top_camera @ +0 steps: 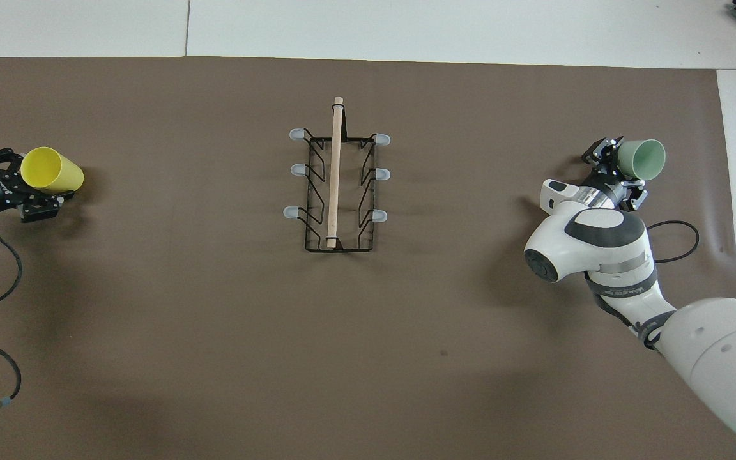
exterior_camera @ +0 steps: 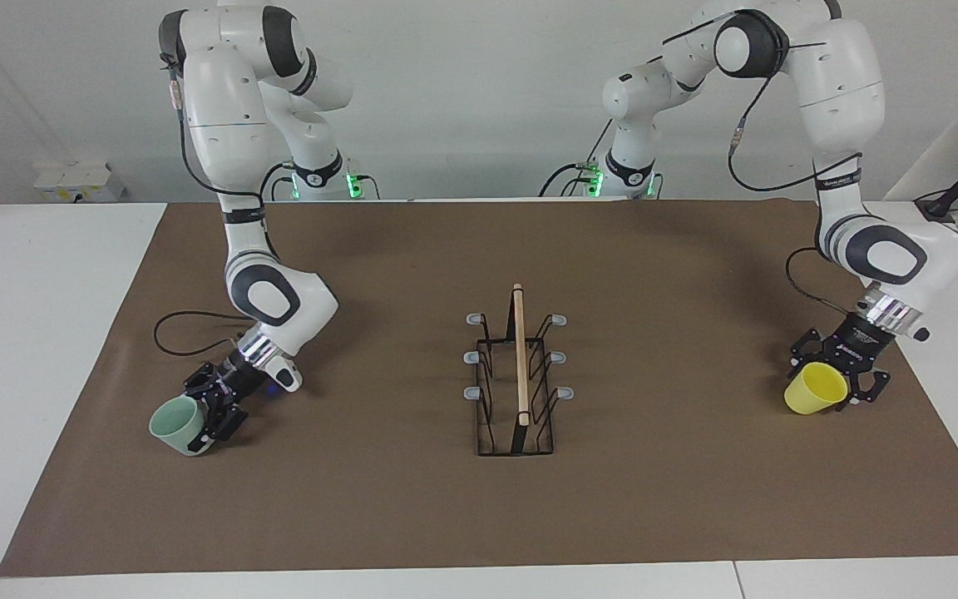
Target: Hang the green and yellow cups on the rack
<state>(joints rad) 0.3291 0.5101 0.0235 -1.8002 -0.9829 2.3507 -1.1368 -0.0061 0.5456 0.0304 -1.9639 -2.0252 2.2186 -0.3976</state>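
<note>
The black wire rack with a wooden rod on top and six grey-tipped prongs stands in the middle of the brown mat; it also shows in the overhead view. All its prongs are bare. My right gripper is shut on the pale green cup, which lies tilted on its side low over the mat at the right arm's end. My left gripper is open around the yellow cup, also tilted, low over the left arm's end.
The brown mat covers most of the white table. A black cable loops on the mat beside the right arm. Another cable trails by the left arm. Bare mat lies between each cup and the rack.
</note>
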